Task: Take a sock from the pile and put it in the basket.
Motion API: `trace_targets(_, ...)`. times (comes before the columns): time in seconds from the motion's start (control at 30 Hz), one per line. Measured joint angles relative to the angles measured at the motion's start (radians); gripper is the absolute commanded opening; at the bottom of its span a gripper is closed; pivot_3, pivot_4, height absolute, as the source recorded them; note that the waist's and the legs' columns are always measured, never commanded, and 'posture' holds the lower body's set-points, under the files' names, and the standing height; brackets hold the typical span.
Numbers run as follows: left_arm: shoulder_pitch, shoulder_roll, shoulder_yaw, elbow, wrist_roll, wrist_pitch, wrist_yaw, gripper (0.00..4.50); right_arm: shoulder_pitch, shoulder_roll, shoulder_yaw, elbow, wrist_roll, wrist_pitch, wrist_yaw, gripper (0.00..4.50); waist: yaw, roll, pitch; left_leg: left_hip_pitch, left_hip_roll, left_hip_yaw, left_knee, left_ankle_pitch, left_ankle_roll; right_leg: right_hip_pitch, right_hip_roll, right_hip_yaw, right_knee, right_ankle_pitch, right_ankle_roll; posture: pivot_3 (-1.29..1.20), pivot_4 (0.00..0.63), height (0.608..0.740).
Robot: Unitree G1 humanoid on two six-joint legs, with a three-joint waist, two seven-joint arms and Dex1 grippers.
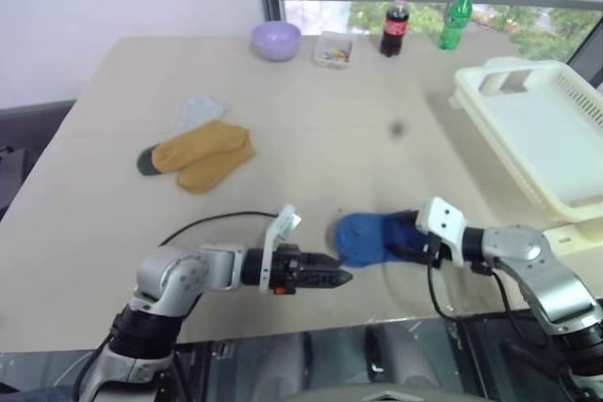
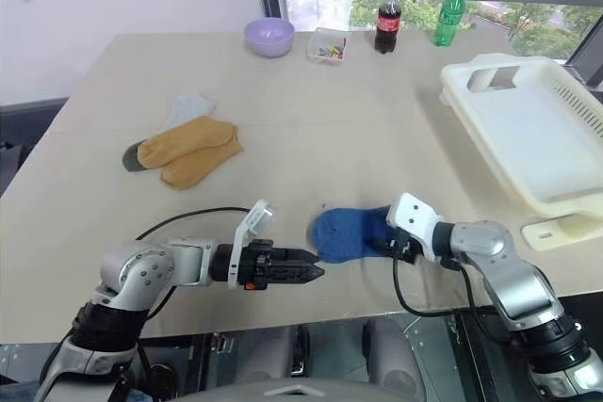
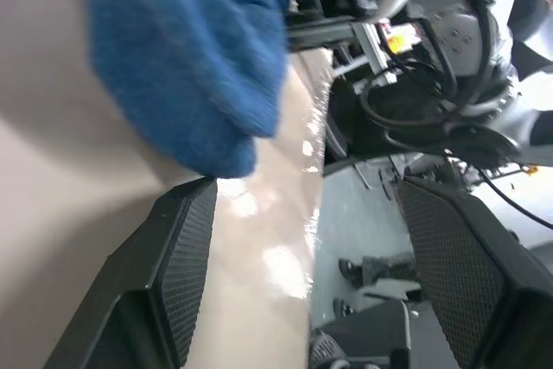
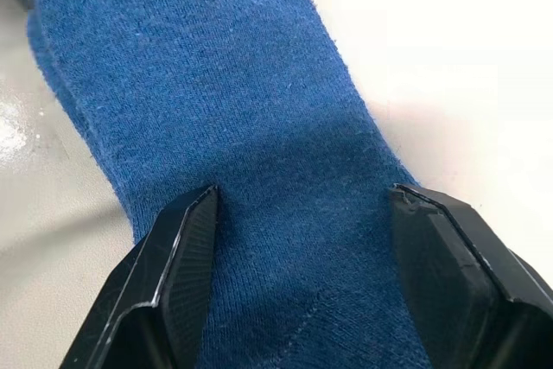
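Nearby, fuzzy blue knit sock [image 4: 233,127] straddled by right hand [image 4: 298,274], left hand [image 1: 334,278] spread, empty.

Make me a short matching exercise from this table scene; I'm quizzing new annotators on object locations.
Things:
1. blue sock
2. mustard socks
3. white basket
4. lavender bowl

Places:
A. far side of the table, near the bottles
B. right edge of the table
C. near edge, between the right gripper's open fingers
D. left part of the table, beside a pale grey sock

Pairs: 1-C, 2-D, 3-B, 4-A
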Motion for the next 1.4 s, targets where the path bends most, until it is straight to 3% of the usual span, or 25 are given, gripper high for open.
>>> trace_targets(0.23,0.003,0.011,0.001,-0.002,-0.008,0.037,0.025,3.56,-0.006,0.005,0.005,0.01,-0.003,-0.01,-0.001,3.2,-0.001,0.0,0.0,0.0,0.0,0.0,0.0,0.0,0.0,0.0,0.0,0.0,0.0,0.0,0.0,0.0,0.15,0.74)
trace_targets(0.43,0.017,0.038,-0.043,0.022,0.037,-0.07,-0.022,3.56,-0.011,0.01,0.007,0.018,-0.007,-0.009,-0.001,3.2,0.0,0.002,-0.002,0.001,0.0,0.001,0.0,0.0,0.0,0.001,0.0,0.0,0.0,0.0,0.0,0.0,0.15,0.74)
trace_targets(0.6,-0.018,-0.066,-0.034,0.127,0.046,-0.112,-0.003,3.56,-0.019,0.011,0.007,0.028,-0.023,-0.009,-0.004,3.2,0.01,0.004,-0.004,0.002,-0.001,-0.002,0.002,0.0,0.0,0.002,-0.001,0.001,0.0,0.0,0.0,0.0,0.15,0.74)
trace_targets(0.93,-0.056,-0.116,0.0,0.177,0.031,-0.074,0.027,3.56,-0.02,0.012,0.008,0.026,-0.024,-0.009,-0.005,3.2,0.008,0.005,-0.004,0.003,-0.002,-0.003,0.002,0.0,0.0,0.002,-0.001,0.001,0.0,0.0,0.0,0.0,0.15,0.74)
trace_targets(1.4,-0.12,-0.283,0.195,0.21,-0.136,0.119,0.245,3.56,-0.021,0.031,0.011,0.02,-0.023,-0.008,-0.009,3.2,-0.001,0.002,-0.002,0.0,-0.002,-0.004,0.001,0.0,0.0,0.001,0.001,0.0,0.0,0.0,0.0,0.0,0.15,0.74)
